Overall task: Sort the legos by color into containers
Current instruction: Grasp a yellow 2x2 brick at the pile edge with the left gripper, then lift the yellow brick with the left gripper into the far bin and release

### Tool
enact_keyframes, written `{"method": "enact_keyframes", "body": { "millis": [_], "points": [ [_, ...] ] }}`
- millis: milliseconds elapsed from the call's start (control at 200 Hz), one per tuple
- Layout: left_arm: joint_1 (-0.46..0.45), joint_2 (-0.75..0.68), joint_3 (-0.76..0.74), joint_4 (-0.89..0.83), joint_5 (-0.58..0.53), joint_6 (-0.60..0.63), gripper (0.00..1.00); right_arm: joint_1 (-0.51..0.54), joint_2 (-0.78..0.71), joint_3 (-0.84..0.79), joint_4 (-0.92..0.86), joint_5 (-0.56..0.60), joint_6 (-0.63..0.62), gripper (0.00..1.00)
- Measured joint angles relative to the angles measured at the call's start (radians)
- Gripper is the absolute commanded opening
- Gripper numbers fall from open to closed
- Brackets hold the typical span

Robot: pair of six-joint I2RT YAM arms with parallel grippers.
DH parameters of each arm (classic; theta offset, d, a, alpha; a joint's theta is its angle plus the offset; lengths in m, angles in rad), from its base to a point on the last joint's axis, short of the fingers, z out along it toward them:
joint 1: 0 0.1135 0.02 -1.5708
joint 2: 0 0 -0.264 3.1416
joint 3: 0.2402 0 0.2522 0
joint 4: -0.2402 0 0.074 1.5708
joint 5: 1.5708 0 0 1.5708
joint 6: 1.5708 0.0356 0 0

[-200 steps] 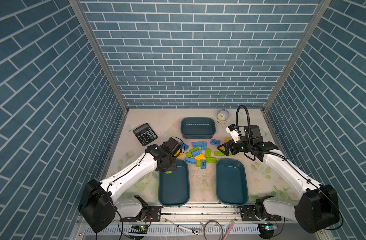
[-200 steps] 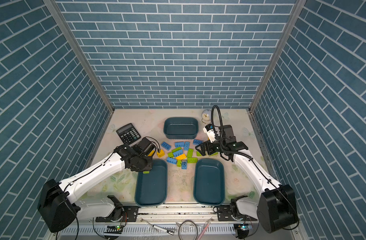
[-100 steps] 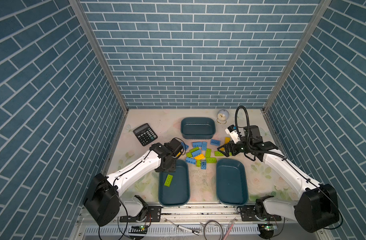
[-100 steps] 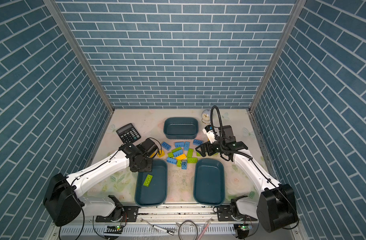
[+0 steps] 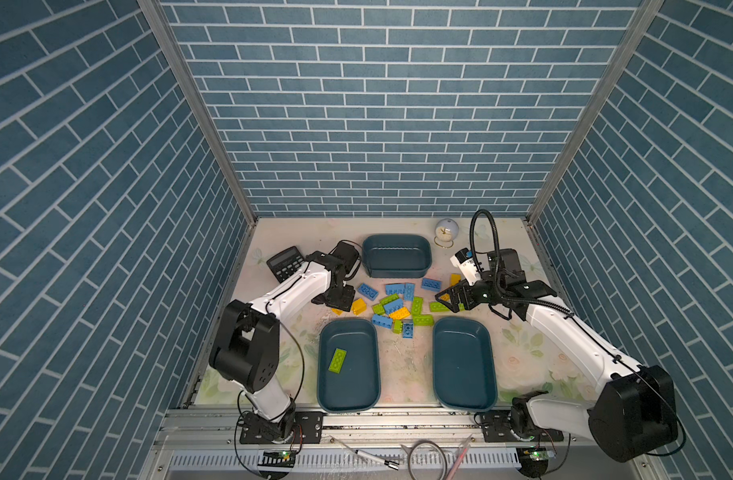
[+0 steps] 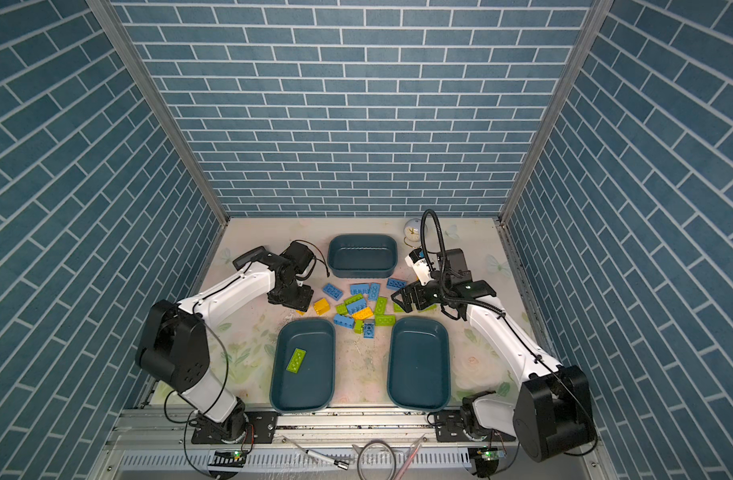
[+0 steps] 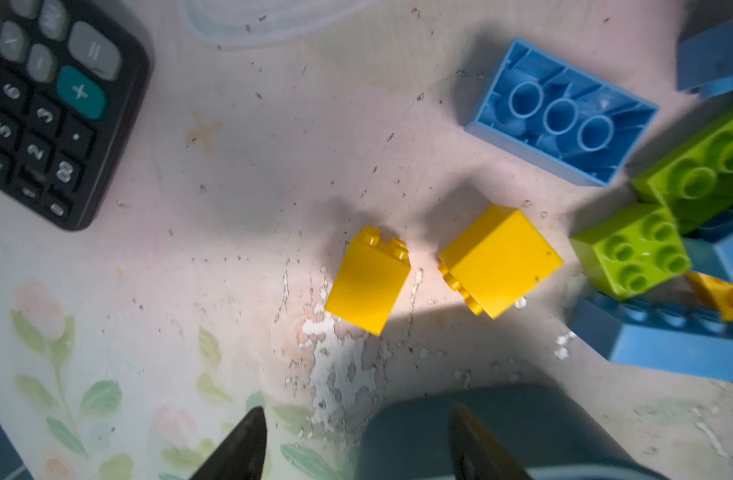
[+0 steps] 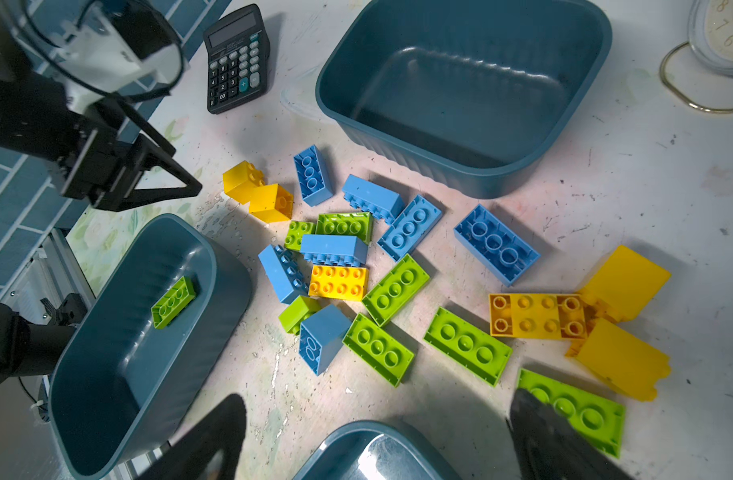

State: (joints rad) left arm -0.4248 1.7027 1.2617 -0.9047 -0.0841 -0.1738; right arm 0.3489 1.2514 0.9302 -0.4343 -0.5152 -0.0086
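Sorting is only beginning: one lime green brick [image 5: 337, 360] is lying in the near left tub [image 5: 356, 390], marking it for green. Left gripper [image 5: 334, 300] is hovering part-open, empty, beside a yellow brick [image 7: 369, 282]; right gripper [image 5: 448, 301] is gaping wide, empty, over another green brick [image 8: 572, 405]

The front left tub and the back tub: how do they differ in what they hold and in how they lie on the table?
The front left tub holds one lime green brick; the back tub holds nothing. In both top views the front left tub lies with its long side running front to back, while the back tub lies crosswise. Both are dark teal and of the same rounded-rectangle shape.
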Motion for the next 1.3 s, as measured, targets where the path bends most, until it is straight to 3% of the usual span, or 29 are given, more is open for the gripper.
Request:
{"method": "enact_keyframes", "body": {
  "millis": [215, 385, 525, 690, 875, 1050, 1295],
  "points": [
    [0.049, 0.102, 0.000, 0.074, 0.046, 0.112, 0.67, 0.000, 0.000, 0.000, -0.003, 0.000, 0.000, 0.99],
    [0.063, 0.171, 0.002, 0.127, 0.067, 0.152, 0.58, 0.000, 0.000, 0.000, -0.008, 0.000, 0.000, 0.99],
    [0.078, 0.208, 0.002, 0.151, 0.085, 0.169, 0.36, 0.000, 0.000, 0.000, -0.011, 0.001, 0.000, 0.99],
    [0.082, 0.206, 0.019, 0.153, 0.093, 0.169, 0.23, 0.000, 0.000, 0.000, -0.029, 0.009, 0.000, 0.99],
    [0.081, 0.163, 0.093, 0.101, 0.115, 0.145, 0.24, 0.000, 0.001, 0.004, -0.035, 0.016, 0.000, 0.99],
    [0.066, 0.139, 0.260, 0.068, 0.154, 0.096, 0.25, 0.000, 0.006, 0.010, -0.029, 0.017, 0.000, 0.99],
    [0.024, 0.231, 0.517, 0.088, 0.198, 0.026, 0.25, -0.009, 0.026, 0.016, -0.011, 0.016, 0.000, 0.99]
  ]
}}
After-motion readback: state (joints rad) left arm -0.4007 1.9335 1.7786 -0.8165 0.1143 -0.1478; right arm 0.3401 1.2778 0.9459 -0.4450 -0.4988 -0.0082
